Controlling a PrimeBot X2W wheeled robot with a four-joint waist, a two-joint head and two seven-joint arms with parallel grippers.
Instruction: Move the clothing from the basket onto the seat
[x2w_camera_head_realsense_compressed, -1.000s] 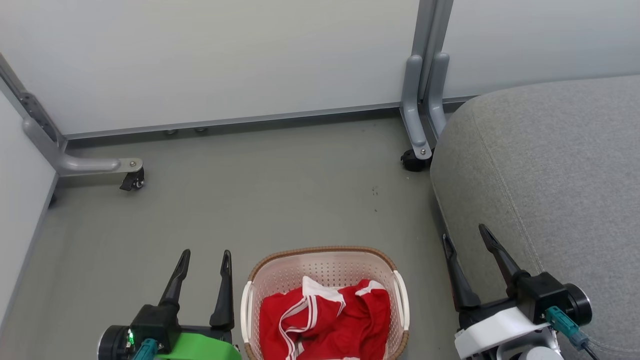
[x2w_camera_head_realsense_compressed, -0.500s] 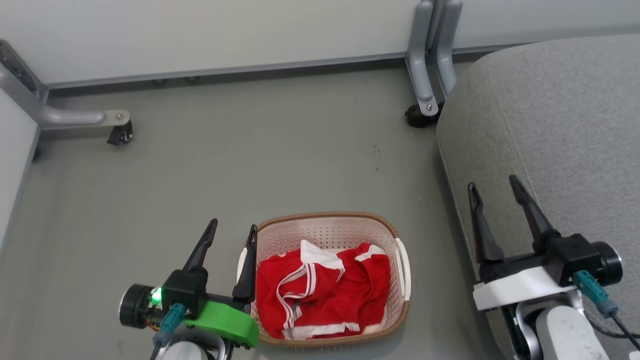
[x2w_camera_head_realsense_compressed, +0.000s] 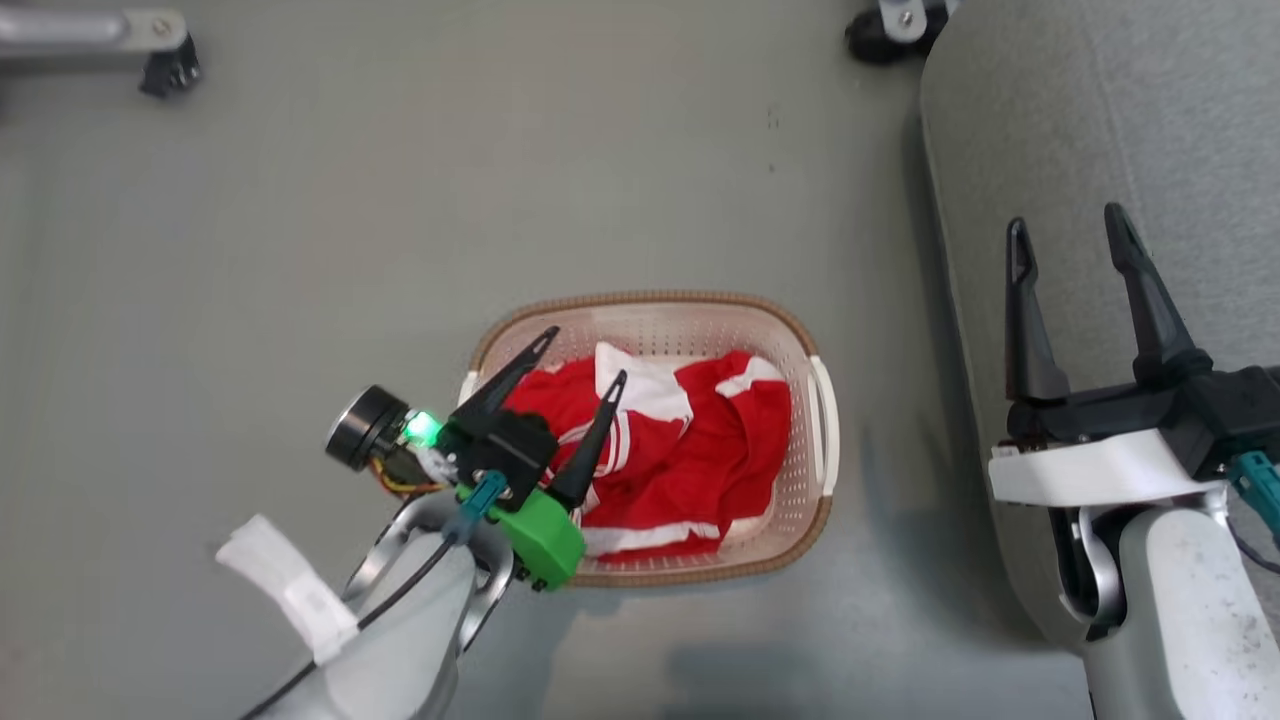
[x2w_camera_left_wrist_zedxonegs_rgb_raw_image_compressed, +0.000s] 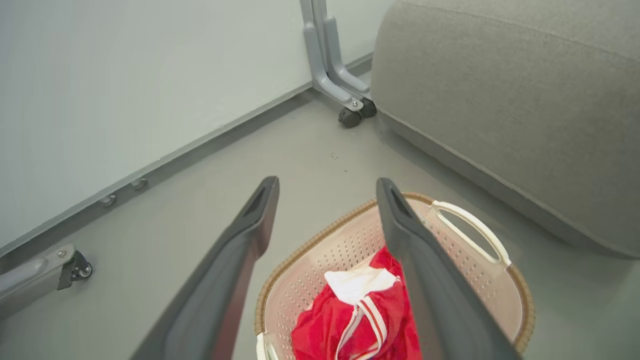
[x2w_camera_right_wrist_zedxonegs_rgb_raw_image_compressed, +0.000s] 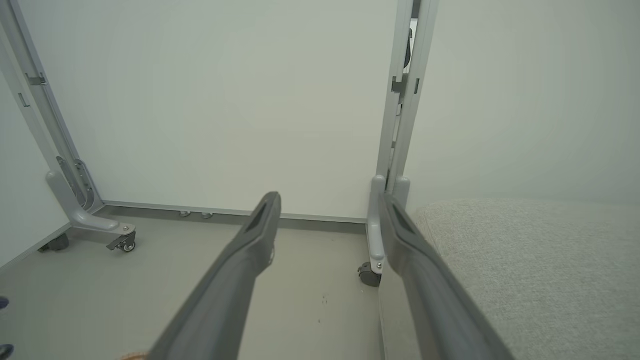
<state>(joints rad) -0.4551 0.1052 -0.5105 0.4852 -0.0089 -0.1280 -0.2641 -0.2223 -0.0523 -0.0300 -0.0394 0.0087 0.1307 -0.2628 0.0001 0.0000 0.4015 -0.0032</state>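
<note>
Left gripper (x2w_camera_head_realsense_compressed: 588, 354) hovers with fingers spread wide and empty. The red-and-white clothing (x2w_camera_head_realsense_compressed: 710, 450) is bunched right beneath its tips in the basket (x2w_camera_head_realsense_compressed: 640, 297), though contact is hard to judge. Right gripper (x2w_camera_head_realsense_compressed: 1066, 218), also wide and empty, hangs above the grey seat (x2w_camera_head_realsense_compressed: 1150, 120) edge. A strip of floor (x2w_camera_head_realsense_compressed: 880, 300) lies between basket and seat, with a caster (x2w_camera_head_realsense_compressed: 870, 35) beyond the fingertips.

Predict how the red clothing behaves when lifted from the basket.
Probably floppy: the clothing lies crumpled in the basket, so it should drape. Likely light, being thin fabric. Bunched folds: the left gripper may lift several layers.
</note>
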